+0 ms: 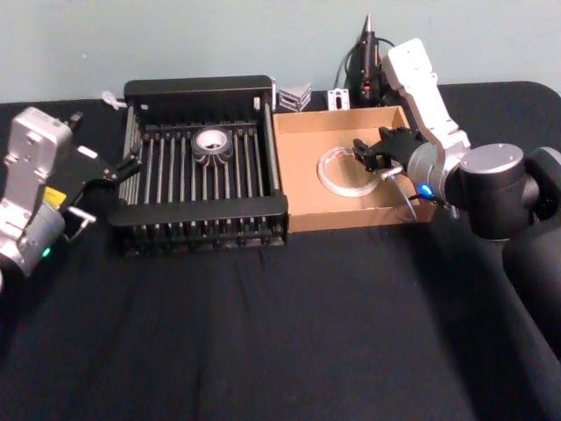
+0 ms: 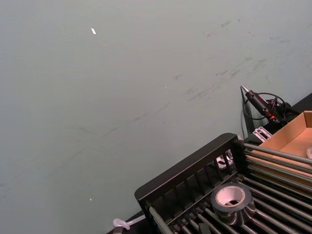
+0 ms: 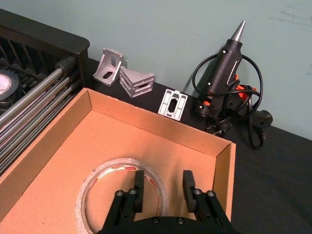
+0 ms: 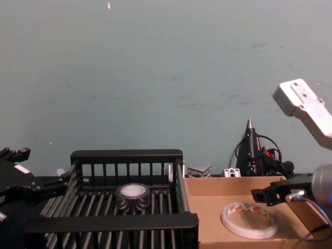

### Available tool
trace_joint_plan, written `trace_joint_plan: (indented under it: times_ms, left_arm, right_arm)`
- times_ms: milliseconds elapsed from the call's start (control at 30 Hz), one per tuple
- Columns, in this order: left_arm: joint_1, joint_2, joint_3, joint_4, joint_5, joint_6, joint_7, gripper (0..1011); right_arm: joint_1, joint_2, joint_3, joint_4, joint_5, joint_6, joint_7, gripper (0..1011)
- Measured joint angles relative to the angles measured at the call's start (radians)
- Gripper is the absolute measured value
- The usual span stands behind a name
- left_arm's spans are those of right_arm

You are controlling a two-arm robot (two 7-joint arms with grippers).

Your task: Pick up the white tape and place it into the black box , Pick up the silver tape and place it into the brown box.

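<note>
At the far left the left gripper (image 1: 103,186) is held just outside the left wall of the black plastic crate with the slatted bottom (image 1: 203,236), fingers spread and holding nothing. The small thick white tape roll with grey ribbed sides (image 1: 211,143) is seen lying flat on the slats near the crate's back wall, so that half of the task is judged done.

Further right, the shallow brown cardboard tray-box (image 1: 299,174) is set against the crate on the black-covered counter (image 1: 280,333). The wide, thin, translucent silver tape ring with red-and-white print on its core (image 1: 347,172) lies flat on the tray floor. The right gripper (image 1: 366,154) is poised above the ring's right edge, fingers parted and empty.

The release is judged complete; what is left is best done by lifting the right gripper straight up, fingers kept apart, so that the ring is not dragged and the tray's low right wall is not knocked.
</note>
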Motion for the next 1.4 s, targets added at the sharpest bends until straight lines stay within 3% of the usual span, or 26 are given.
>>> trace_joint_plan:
  times_ms: [333,400,567,733,1000,1067,1100,1400]
  left_arm:
    - [0.000,0.000,0.000,0.000,0.000,0.000,0.000,1001]
    - [0.000,0.000,0.000,0.000,0.000,0.000,0.000,1001]
    - [0.000,0.000,0.000,0.000,0.000,0.000,0.000,1001]
    - [0.000,0.000,0.000,0.000,0.000,0.000,0.000,1001]
    - [0.000,0.000,0.000,0.000,0.000,0.000,0.000,1001]
    - [0.000,0.000,0.000,0.000,0.000,0.000,0.000,1001]
    - [0.000,0.000,0.000,0.000,0.000,0.000,0.000,1001]
    - [0.000,0.000,0.000,0.000,0.000,0.000,0.000,1001]
  right_arm:
    - [-0.001,0.001,0.000,-0.001,0.001,0.001,0.001,794]
    - [-0.001,0.001,0.000,-0.001,0.001,0.001,0.001,811]
    - [-0.012,0.003,0.008,-0.019,0.000,0.000,0.019,977]
    - [-0.036,0.007,0.025,-0.063,-0.003,-0.017,0.029,1000]
    - [-0.116,0.030,0.061,-0.192,-0.005,-0.085,0.046,1000]
    - [-0.164,0.050,0.073,-0.249,-0.005,-0.134,0.057,1000]
    - [-0.164,0.050,0.073,-0.249,-0.005,-0.134,0.057,1000]
    - [-0.314,0.118,0.086,-0.366,-0.004,-0.320,0.101,1000]
